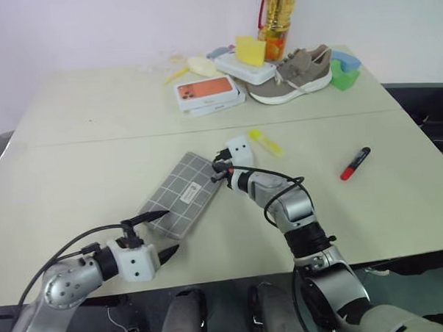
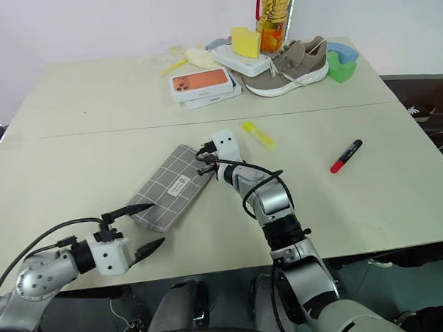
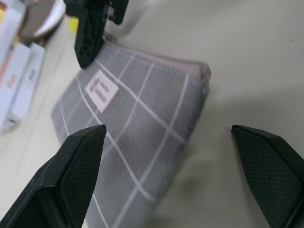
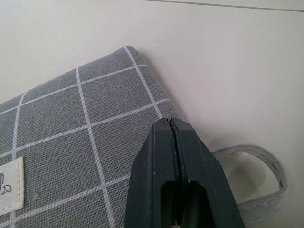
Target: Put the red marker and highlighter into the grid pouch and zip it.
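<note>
Nearest me, left fingers (image 1: 160,233) spread apart at the grid pouch (image 1: 180,195); right fingers (image 1: 220,170) pinched together. Highlighter (image 1: 265,143) and red marker (image 1: 354,163) wait at two o'clock on the surface (image 1: 74,165), unpacked.

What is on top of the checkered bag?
The right gripper, shut, sits over one end of the grid pouch. Nothing else lies on it. Its inside is hidden; whether anything is pinched is unclear.

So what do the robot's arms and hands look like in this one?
Both arms are silver-grey metal with rounded joints and loose black cables looping alongside. Each wrist ends in a white block. The left hand and the right hand each have two black, pointed fingers with a fine textured surface.
</note>
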Motion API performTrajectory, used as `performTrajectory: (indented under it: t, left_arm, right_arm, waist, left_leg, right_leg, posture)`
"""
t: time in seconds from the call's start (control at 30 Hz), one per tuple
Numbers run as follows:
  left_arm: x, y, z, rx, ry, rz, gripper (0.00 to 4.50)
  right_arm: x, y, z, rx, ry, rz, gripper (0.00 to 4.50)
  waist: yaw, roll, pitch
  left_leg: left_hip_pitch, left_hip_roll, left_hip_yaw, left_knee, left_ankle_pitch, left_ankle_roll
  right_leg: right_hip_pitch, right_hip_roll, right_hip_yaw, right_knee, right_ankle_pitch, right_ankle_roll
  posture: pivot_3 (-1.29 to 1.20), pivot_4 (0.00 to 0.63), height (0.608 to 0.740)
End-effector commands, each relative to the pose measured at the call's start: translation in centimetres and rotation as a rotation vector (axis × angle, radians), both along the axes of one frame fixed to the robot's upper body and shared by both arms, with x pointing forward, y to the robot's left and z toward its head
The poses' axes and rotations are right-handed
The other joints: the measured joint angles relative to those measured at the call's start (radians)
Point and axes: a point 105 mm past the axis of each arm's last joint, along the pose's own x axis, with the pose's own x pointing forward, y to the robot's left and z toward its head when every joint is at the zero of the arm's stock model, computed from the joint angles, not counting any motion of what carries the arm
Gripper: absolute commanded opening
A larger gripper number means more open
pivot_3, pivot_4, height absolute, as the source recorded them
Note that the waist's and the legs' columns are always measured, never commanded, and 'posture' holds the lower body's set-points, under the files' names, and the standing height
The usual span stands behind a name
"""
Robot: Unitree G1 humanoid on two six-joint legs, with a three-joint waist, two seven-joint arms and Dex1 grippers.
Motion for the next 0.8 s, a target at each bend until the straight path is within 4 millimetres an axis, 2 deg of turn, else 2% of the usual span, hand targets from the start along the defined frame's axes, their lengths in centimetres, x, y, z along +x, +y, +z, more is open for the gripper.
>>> performTrajectory:
  t: [0.03, 0.17, 0.2, 0.27, 0.3, 0.47, 0.67, 0.8]
  left_arm:
    - [0.5, -0.6, -1.2, 0.052, -0.049, 0.054, 4.5]
    - [1.2, -0.6, -1.5, 0.076, -0.091, 0.121, 4.5]
    - [1.4, -0.6, -1.5, 0.072, -0.096, 0.14, 3.93]
    - [1.7, -0.7, -1.5, 0.071, -0.112, 0.157, 3.17]
    - [1.9, -0.6, -1.5, 0.069, -0.115, 0.167, 2.57]
    - [2.6, -0.8, -1.4, 0.055, -0.133, 0.187, 0.13]
    - [3.1, -0.7, -0.8, -0.042, -0.109, 0.233, 0.05]
    - [3.7, -1.2, 1.2, -0.268, -0.051, 0.264, 0.05]
  right_arm:
    - [-0.2, -0.2, -1.1, -0.016, 0.039, -0.016, 0.02]
    - [-0.1, -0.3, -1.1, -0.02, 0.037, -0.024, 0.02]
    - [-0.1, -0.3, -1.1, -0.022, 0.036, -0.025, 0.0]
    - [-0.1, -0.3, -1.1, -0.023, 0.034, -0.026, 0.0]
    - [0.0, -0.3, -1.1, -0.024, 0.032, -0.026, 0.0]
    - [0.0, -0.2, -1.0, -0.029, 0.025, -0.023, 0.0]
    - [0.4, -0.9, -0.1, -0.054, -0.037, -0.045, 0.0]
    - [1.2, -3.4, 3.3, -0.053, -0.176, -0.084, 0.0]
  waist:
    - [0.002, 0.001, -0.001]
    - [0.001, 0.002, -0.002]
    - [0.001, 0.003, -0.002]
    - [0.0, 0.003, -0.002]
    - [0.0, 0.003, -0.002]
    - [0.002, 0.006, -0.004]
    - [0.003, 0.008, -0.005]
    - [0.003, 0.008, -0.004]
  left_leg:
    - [0.0, 0.0, 0.0, 0.0, 0.0, 0.0]
    - [0.001, 0.0, 0.0, 0.0, 0.0, 0.0]
    - [0.001, 0.0, 0.0, 0.0, 0.0, 0.0]
    - [0.001, 0.0, 0.0, 0.0, 0.0, 0.0]
    - [0.001, 0.0, 0.0, 0.0, 0.0, 0.0]
    - [0.001, 0.0, 0.0, 0.0, 0.0, 0.0]
    - [0.002, 0.0, -0.001, 0.0, 0.0, 0.0]
    - [0.0, 0.0, -0.001, 0.001, 0.0, 0.0]
  right_leg:
    - [0.0, 0.0, 0.0, 0.0, 0.0, 0.0]
    - [0.001, 0.0, 0.0, 0.0, 0.0, 0.0]
    - [0.001, 0.0, 0.0, 0.0, 0.0, 0.0]
    - [0.001, 0.0, 0.0, 0.0, 0.0, 0.0]
    - [0.001, 0.0, 0.0, 0.0, 0.0, 0.0]
    - [0.001, 0.0, 0.0, 0.0, 0.0, 0.0]
    - [0.001, 0.0, 0.0, 0.0, 0.0, 0.0]
    - [0.001, 0.0, 0.0, 0.0, 0.0, 0.0]
  posture:
    - [0.0, 0.15, 0.74]
    - [0.0, 0.15, 0.74]
    - [0.0, 0.15, 0.74]
    - [0.0, 0.15, 0.74]
    - [0.0, 0.15, 0.74]
    - [0.0, 0.15, 0.74]
    - [0.0, 0.15, 0.74]
    - [0.0, 0.15, 0.74]
